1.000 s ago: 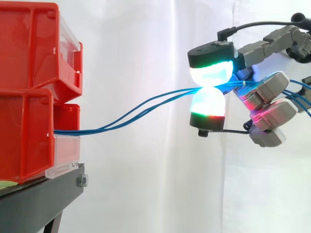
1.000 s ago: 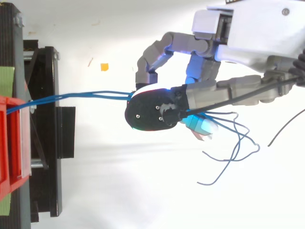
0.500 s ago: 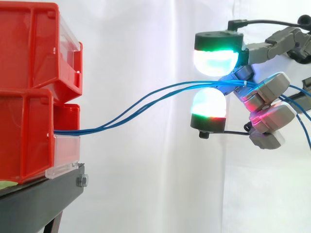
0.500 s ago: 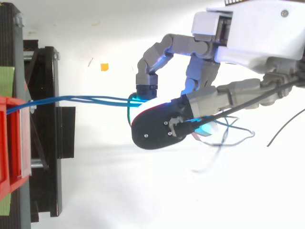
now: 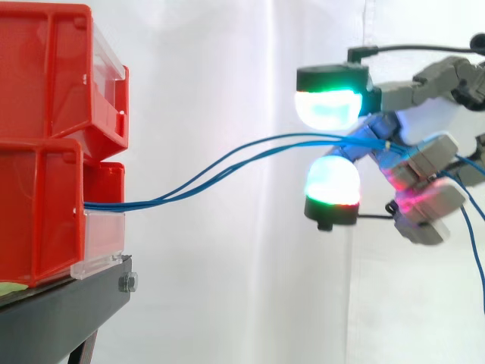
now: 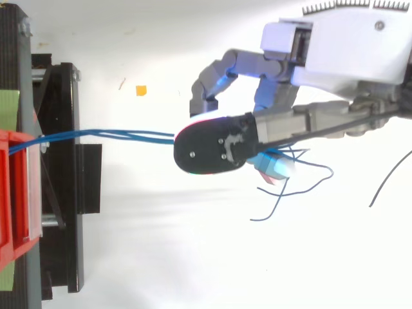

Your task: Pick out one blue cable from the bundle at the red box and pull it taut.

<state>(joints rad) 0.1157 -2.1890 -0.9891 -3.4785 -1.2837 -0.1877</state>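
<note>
Several thin blue cables (image 5: 227,161) leave the lower red bin (image 5: 38,212) and rise in a slack curve to my hand (image 5: 424,163) at the right. They pass through the gap between two glowing pads, one above (image 5: 330,108) and one below (image 5: 331,180), touching neither. Behind the pads the bundle, bound by a white tie, runs in among the curled fingers, which hold it up. In the top view the cables (image 6: 122,134) run level from the bin under the hand (image 6: 335,58). Their loose ends (image 6: 290,187) trail out beyond it.
A second red bin (image 5: 45,76) is stacked on the lower one, both on a black stand (image 5: 61,311) at the left. A small orange scrap (image 6: 141,90) lies on the white floor. A white curtain hangs behind.
The two glowing pads, pinched on the cables a second ago, have parted. The hand has shifted slightly right and the loose cable ends have swung.
</note>
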